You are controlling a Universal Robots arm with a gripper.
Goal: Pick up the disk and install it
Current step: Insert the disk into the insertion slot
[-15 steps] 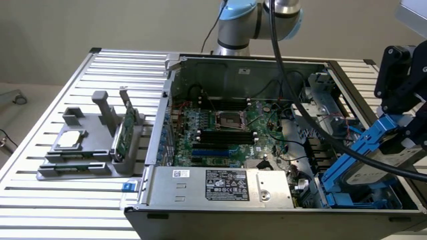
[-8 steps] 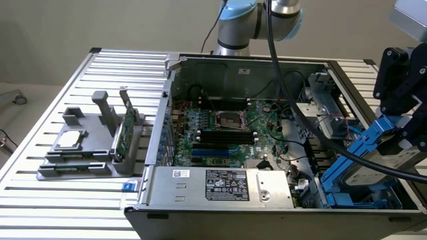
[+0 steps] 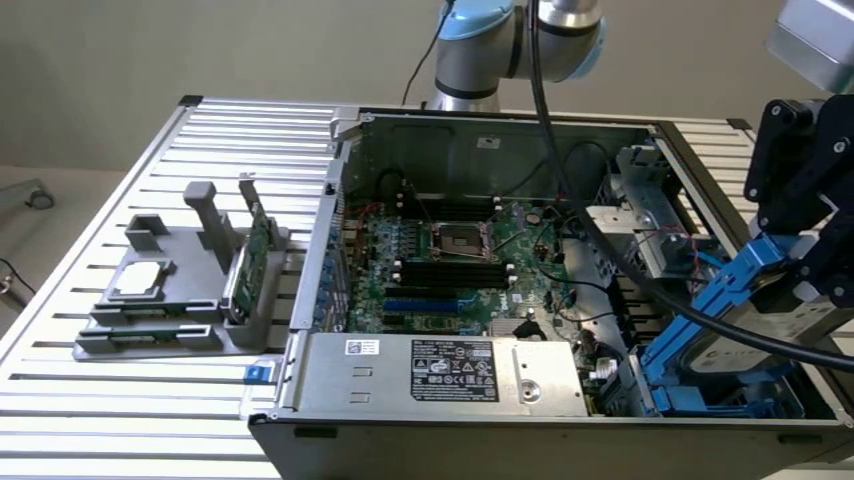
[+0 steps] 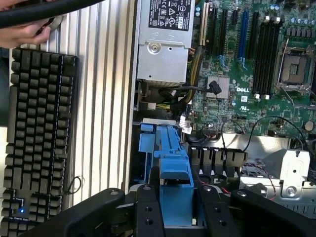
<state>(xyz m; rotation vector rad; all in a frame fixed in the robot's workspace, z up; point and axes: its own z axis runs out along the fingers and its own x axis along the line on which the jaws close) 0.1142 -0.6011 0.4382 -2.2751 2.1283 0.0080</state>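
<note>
Held tilted over the open case (image 3: pixel 534 445), at the exterior view's right: disk (image 3: pixel 727 295), dull silver-grey metal framed by glossy bright blue plastic rails. Clamped on a blue rail from both sides by the gripper (image 4: pixel 174 200), with blocky matte black fingers (image 4: pixel 148 212) pressed in, apparently tight, though the contact is partly hidden. Inside the case, green motherboard (image 3: pixel 454 255) with a square socket, and a boxy grey power supply (image 3: pixel 441 370) bearing a label. Outside, ribbed aluminium table (image 3: pixel 120 420), black keyboard (image 4: pixel 39 123), and a hand (image 4: pixel 22 34) just beyond it.

silver arm (image 3: pixel 470 72), pale blue joint caps (image 3: pixel 474 25), black cable (image 3: pixel 541 80), black jaws
</note>
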